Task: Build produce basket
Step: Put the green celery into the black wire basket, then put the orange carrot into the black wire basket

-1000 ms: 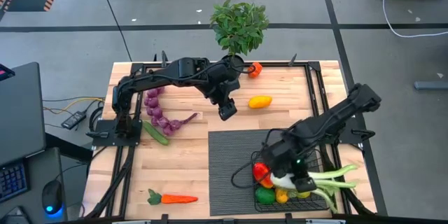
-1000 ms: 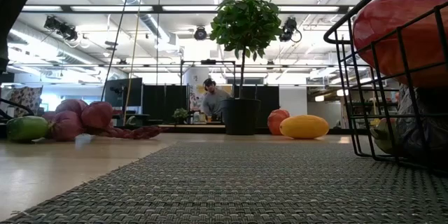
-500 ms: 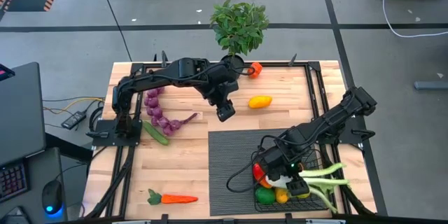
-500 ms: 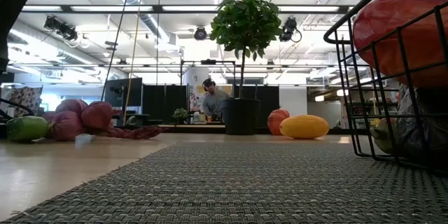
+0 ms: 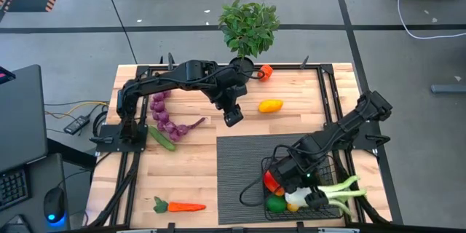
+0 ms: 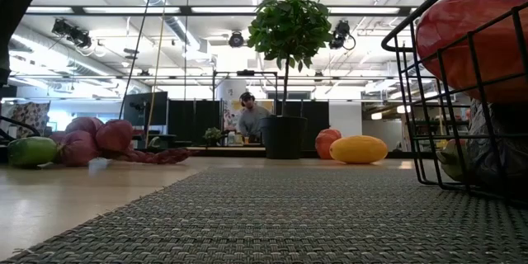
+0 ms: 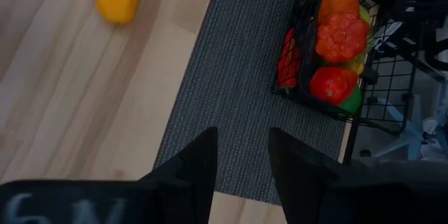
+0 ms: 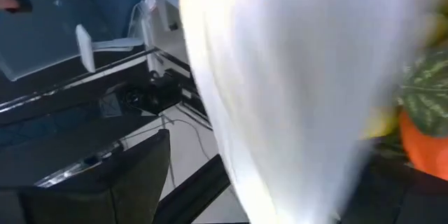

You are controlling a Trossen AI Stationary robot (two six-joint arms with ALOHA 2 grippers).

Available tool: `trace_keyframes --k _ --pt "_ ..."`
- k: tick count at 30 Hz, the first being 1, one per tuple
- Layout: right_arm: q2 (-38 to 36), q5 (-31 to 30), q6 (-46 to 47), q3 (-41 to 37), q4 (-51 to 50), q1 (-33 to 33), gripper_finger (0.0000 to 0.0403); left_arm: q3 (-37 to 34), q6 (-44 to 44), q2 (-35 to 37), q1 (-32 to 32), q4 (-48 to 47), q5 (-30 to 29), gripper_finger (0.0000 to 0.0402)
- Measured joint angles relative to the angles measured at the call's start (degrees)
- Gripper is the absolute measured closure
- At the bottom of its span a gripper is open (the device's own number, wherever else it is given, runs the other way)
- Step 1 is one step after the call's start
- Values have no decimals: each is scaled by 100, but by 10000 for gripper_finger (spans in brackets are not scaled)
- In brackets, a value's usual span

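The right gripper (image 5: 300,191) has moved over the basket (image 5: 329,210): a second ago it sat low over the basket's near side, then drew slightly toward the mat, and now it is above the basket's front, just right of the middle. The leek (image 5: 331,188) has barely moved; its white bulb still lies near the basket's front middle and its green leaves still point right, past the right rim, with one stalk trailing toward the front right. The right arm's elbow has drawn back a little. The left gripper (image 5: 233,118) has edged slightly away from the mat.
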State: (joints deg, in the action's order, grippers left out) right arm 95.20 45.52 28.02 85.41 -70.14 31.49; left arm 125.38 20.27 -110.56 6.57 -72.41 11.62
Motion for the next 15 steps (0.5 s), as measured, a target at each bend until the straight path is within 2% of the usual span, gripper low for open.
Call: trace_keyframes --k 6,9,15 --pt "0 -683 70 0 -213 20 56 0 -74 0 0 88 -211 269" --pt "0 -824 158 0 -215 -39 56 0 -130 0 2 99 -417 269" --pt "0 -1112 357 0 -681 -159 56 0 8 0 -10 -55 -436 269"
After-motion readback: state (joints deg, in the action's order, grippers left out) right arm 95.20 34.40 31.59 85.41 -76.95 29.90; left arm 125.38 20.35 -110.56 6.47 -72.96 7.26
